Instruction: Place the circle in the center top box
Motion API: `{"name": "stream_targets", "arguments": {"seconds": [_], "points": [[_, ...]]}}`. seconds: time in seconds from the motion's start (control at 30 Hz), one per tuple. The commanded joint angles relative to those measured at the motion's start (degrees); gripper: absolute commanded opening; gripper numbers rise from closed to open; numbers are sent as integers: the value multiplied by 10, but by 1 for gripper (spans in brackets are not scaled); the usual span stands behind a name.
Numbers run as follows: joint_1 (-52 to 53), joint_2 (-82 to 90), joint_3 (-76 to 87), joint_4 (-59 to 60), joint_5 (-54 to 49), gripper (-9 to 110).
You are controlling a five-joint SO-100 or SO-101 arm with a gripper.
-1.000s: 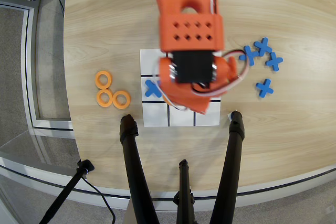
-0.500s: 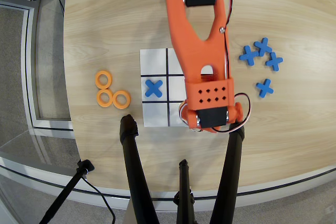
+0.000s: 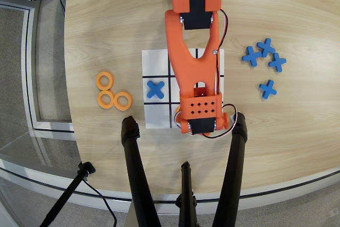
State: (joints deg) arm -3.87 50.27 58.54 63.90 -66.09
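Counting rings: three orange rings (image 3: 113,94) lie in a cluster on the table left of the board in the overhead view; a sliver of orange (image 3: 177,112) shows at the arm's lower end, possibly a fourth ring, the circle, over the board's bottom middle cell.
Crosses: five blue crosses; one blue cross (image 3: 155,89) sits in the board's left middle cell, four more (image 3: 264,59) lie loose at the right, three bunched and one apart below them.
Board: white 3x3 board (image 3: 156,59) with black lines, largely covered by the arm.
Arm: orange arm (image 3: 192,51) reaches down across the board.
Gripper: hidden under the wrist; fingers' state cannot be told.
Surface: pale wood table (image 3: 106,25) with a rounded edge.
Room: grey floor, black tripod legs (image 3: 133,174) at the bottom, cables at top left.
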Motion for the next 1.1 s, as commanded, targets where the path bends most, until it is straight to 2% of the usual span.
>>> {"name": "stream_targets", "arguments": {"seconds": [0.0,0.5,0.67,0.87,1.07], "points": [[8,0,-28,-4,-4,0],[10,-15,-52,-1,-4,0],[13,-15,-54,0,-8,11],[17,-11,-71,17,-9,13],[28,49,-91,94,-26,16]]}}
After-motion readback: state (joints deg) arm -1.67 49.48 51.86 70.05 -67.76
